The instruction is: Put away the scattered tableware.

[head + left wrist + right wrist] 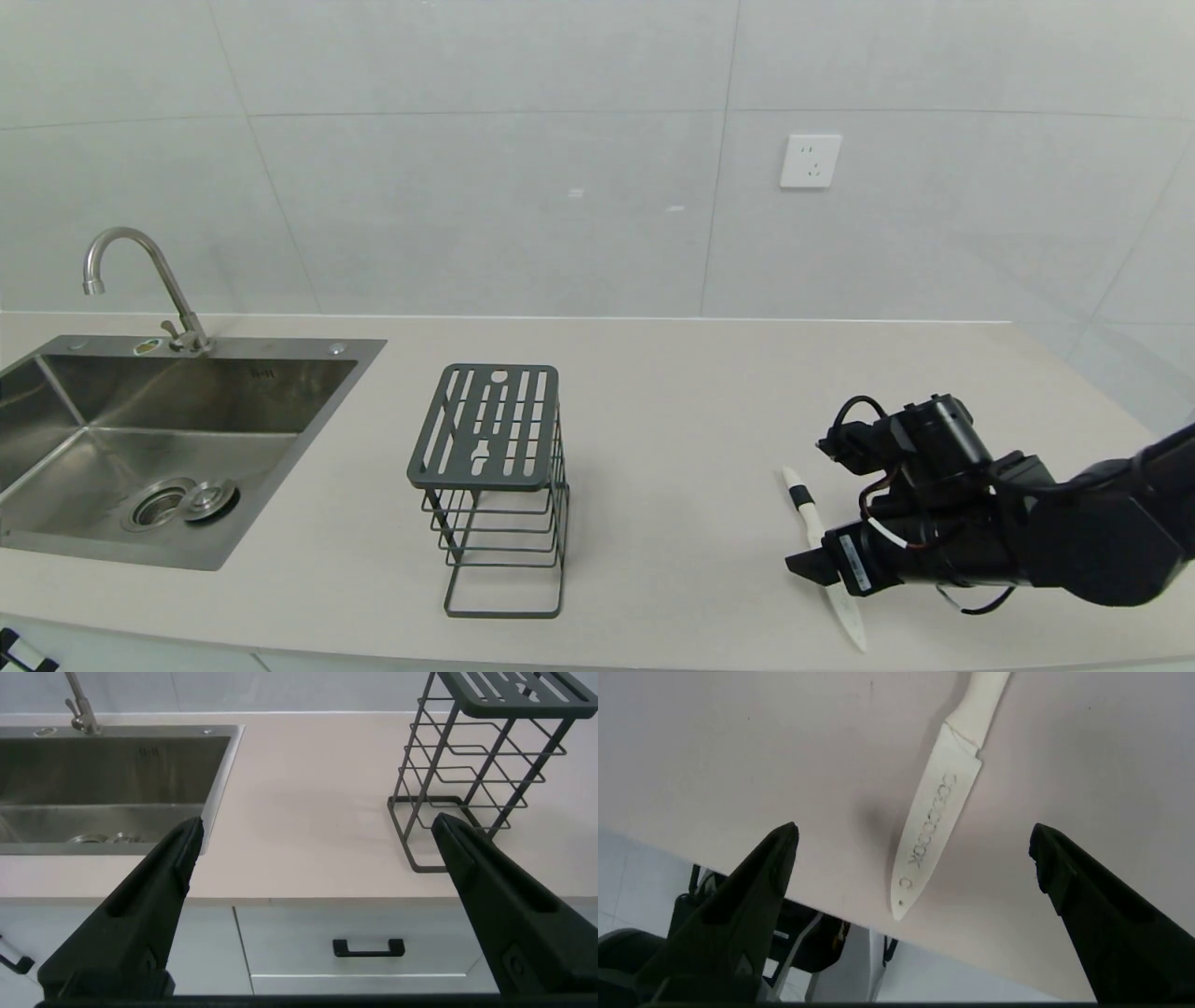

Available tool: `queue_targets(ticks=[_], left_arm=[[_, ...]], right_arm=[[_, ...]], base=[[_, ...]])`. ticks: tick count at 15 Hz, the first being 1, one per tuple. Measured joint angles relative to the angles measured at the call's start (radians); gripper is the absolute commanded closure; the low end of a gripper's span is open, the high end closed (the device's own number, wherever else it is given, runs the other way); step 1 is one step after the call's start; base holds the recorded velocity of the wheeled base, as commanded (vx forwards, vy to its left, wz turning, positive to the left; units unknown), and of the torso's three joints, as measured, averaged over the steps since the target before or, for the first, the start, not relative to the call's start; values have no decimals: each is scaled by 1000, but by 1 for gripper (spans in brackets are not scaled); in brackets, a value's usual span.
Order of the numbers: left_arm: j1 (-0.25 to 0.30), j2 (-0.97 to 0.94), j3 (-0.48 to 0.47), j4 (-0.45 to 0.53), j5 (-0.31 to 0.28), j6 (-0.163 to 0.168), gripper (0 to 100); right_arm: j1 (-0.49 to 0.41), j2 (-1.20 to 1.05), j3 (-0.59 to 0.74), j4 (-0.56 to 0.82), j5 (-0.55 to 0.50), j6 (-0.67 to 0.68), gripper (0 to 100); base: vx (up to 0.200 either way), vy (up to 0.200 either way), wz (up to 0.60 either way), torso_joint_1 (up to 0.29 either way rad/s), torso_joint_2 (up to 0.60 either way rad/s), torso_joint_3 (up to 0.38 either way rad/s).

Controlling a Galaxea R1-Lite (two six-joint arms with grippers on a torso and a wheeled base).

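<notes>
A white knife (848,611) lies flat on the pale counter at the right, near the front edge. My right gripper (817,509) hovers low over it, open, one finger on each side of the knife. In the right wrist view the knife (936,812) lies between the two spread fingers (747,905), and nothing is touching it. A dark wire cutlery rack (490,467) with a slotted top stands in the middle of the counter. My left gripper (316,826) is open and holds nothing; it is held level in front of the counter, short of its front edge.
A steel sink (215,373) with a curved faucet (140,271) takes up the left end. A wall socket (810,161) sits on the tiled wall behind. A drawer with a black handle (369,947) lies under the counter front. Bare counter lies between rack and knife.
</notes>
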Motion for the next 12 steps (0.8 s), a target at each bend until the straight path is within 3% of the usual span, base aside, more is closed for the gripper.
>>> queue_targets(ticks=[6,12], left_arm=[[0,0,0,1,11,3,0],[0,0,0,2,13,3,0]], right_arm=[[54,99,-67,-2,-39,119,0],[-31,139,-77,-1,-89,111,0]], base=[[0,0,0,0,0,0],[0,0,0,0,0,0]])
